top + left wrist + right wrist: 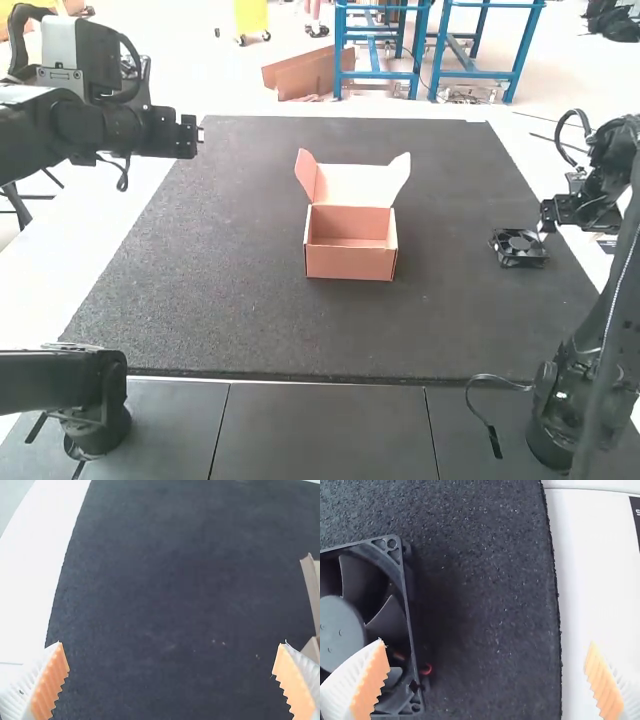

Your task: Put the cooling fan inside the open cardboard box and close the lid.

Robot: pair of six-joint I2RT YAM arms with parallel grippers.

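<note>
Small square black plastic cooling fan (519,247) with curved blades lies flat on the grainy black mat (200,260) near its right edge, well apart from the open tan cardboard box (350,245) mid-mat, lid flap upright. Right gripper (486,643) hovers spread wide at the fan's edge, holding nothing. The left gripper (172,645) is wide open too, with ribbed white fingers (15,700) and orange pads (292,680)

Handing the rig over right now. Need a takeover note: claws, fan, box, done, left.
Left claw: open, empty, above the mat's far-left part, away from the cardboard box.
Right claw: open, hovering at the cooling fan's edge, not gripping.
Cooling fan: flat on the mat, right of the box.
Cardboard box: mid-mat, looks empty, lid standing open.
Done: nothing yet. Left: grasp fan, put it in the box, close lid.
</note>
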